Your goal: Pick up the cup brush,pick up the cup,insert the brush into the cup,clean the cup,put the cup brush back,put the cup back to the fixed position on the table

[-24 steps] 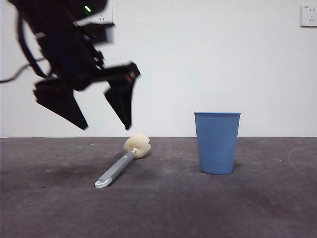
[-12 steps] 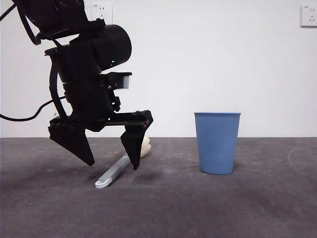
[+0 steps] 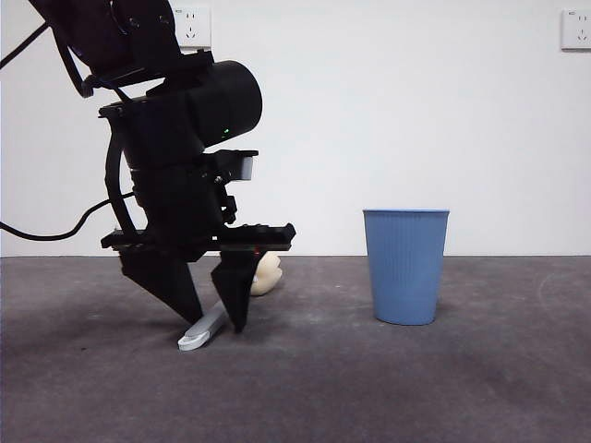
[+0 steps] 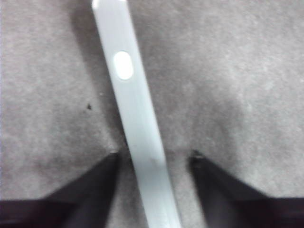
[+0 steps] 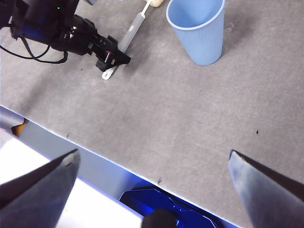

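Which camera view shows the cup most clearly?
The front view: the whole cup stands upright, unobstructed. The right wrist view shows it larger from above, with its open rim. The left wrist view does not show it.

Front view: left gripper (image 3: pixel 211 314) blocks most of the cup brush (image 3: pixel 199 334); only the handle end and a sliver of the sponge head show. Left wrist view is blurred, handle cut off at both edges, head out of frame. Right wrist view: sponge head clipped at top edge, right gripper (image 5: pixel 152 175) jaws cropped at bottom corners.

Ribbed plastic cup (image 3: pixel 405 266); spongy brush head (image 3: pixel 266 274); matt table (image 3: pixel 388 378).
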`<state>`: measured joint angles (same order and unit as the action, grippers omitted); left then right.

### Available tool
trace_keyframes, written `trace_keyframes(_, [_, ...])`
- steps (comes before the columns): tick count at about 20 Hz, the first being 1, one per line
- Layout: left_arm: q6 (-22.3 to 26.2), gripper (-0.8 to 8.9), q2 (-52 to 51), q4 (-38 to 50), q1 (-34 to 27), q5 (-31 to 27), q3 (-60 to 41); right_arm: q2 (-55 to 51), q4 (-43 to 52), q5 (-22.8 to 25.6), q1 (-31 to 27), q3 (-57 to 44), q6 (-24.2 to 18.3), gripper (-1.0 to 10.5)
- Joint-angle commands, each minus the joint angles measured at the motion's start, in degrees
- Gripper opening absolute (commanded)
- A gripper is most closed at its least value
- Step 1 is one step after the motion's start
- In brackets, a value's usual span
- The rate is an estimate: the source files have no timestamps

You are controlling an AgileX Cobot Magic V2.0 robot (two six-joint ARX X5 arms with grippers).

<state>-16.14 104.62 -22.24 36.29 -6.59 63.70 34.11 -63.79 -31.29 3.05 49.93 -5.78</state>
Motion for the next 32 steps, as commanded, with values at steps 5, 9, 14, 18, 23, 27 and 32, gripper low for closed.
trace_keyframes(5, [0.8, -0.09, -2.0, -3.3, 0.1, 1.8, -0.2, 0.0, 0.3, 0.1, 0.1, 0.2, 0.4, 5.6])
trace_keyframes(9, [3.0, -0.09, -8.1, -5.8, -0.3, 1.8, -0.2, 0.7, 0.5, -0.2, 0.1, 0.2, 4.3, 5.6])
trace_keyframes(14, [7.3, -0.09, -20.4, -12.4, -0.3, 2.2, -0.2, 6.0, 8.7, -3.0, 2.9, -0.5, 5.0, 5.6])
trace_keyframes(18, [8.9, -0.09, -31.6, -17.1, -0.3, 2.2, -0.2, 9.4, 22.9, 1.6, 6.8, -7.6, 6.4, 5.6])
trace_keyframes(23, [8.9, -0.09, -42.1, -22.3, -0.3, 2.2, -0.2, 14.4, 45.4, 13.3, 15.9, -19.1, 11.6, 5.6])
trace_keyframes(27, [8.9, -0.09, -46.1, -26.0, -0.3, 2.2, -0.2, 21.6, 57.9, 23.9, 23.8, -22.6, 12.2, 5.6])
trace_keyframes(32, [9.7, -0.09, -47.2, -31.3, -0.3, 2.2, -0.2, 33.8, 73.1, 31.9, 26.6, -23.3, 11.7, 5.6])
